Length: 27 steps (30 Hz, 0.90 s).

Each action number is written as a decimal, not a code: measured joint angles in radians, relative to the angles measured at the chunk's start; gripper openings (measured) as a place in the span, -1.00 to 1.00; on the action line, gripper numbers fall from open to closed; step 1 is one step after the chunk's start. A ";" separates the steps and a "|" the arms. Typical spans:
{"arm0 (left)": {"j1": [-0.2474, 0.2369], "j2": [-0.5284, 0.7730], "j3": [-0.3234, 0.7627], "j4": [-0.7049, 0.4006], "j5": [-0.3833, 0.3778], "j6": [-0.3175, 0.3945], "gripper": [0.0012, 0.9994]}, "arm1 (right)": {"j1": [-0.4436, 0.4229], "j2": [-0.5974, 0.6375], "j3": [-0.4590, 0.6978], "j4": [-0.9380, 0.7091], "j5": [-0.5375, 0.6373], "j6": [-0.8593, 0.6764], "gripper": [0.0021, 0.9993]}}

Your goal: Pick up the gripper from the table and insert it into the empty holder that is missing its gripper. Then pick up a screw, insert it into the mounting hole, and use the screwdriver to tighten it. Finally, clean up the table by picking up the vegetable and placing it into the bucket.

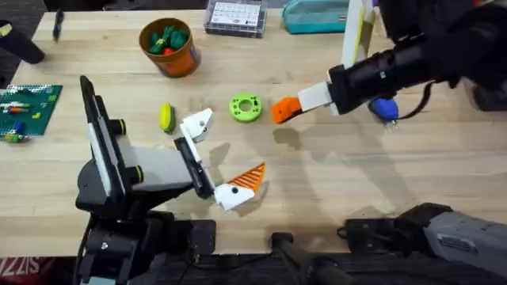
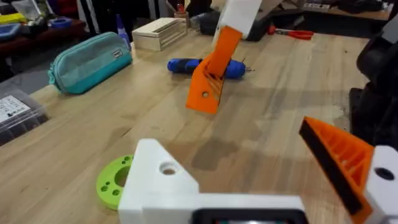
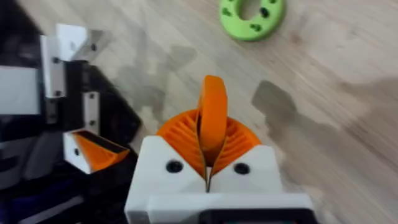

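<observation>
My right gripper point(image 1: 295, 105) is shut on the small orange gripper point(image 1: 280, 110), holding it just above the table beside the green ring. The wedge stands upright between my ribbed pads point(image 3: 236, 140). In the left wrist view the held gripper point(image 2: 208, 87) hangs tilted over the wood. My left gripper point(image 1: 218, 158) is open; one white finger block is the bare holder point(image 1: 198, 125), its twin point(image 1: 242, 184) carries an orange wedge. The holder point(image 2: 165, 180) shows its mounting hole. The blue screwdriver point(image 1: 386, 108) lies partly under the right arm. The vegetable point(image 1: 166, 117) lies near the holder. The bucket point(image 1: 169, 47) stands at the back.
A green ring disc point(image 1: 245, 108) lies between the holder and the held wedge. A clear parts box point(image 1: 234, 16) and a teal pouch point(image 1: 317, 16) sit along the far edge. A green baseplate point(image 1: 28, 107) is at the left edge.
</observation>
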 joint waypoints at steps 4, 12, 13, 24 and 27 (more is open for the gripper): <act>0.000 0.000 0.000 0.000 0.000 0.000 0.99 | -0.069 0.072 -0.046 0.094 -0.237 -0.035 -0.99; 0.000 0.000 0.000 0.000 0.000 0.000 0.99 | -0.070 0.306 -0.050 0.267 -0.626 -0.091 -0.99; 0.000 0.000 0.000 0.000 0.000 0.000 0.99 | -0.065 0.341 -0.050 0.283 -0.676 -0.096 -0.99; 0.000 0.000 0.000 0.000 0.000 -0.030 0.99 | -0.006 0.474 -0.055 0.318 -0.900 -0.130 -0.99; 0.000 0.000 0.000 0.000 0.000 -0.036 0.99 | 0.007 0.474 -0.055 0.318 -0.913 -0.128 -0.99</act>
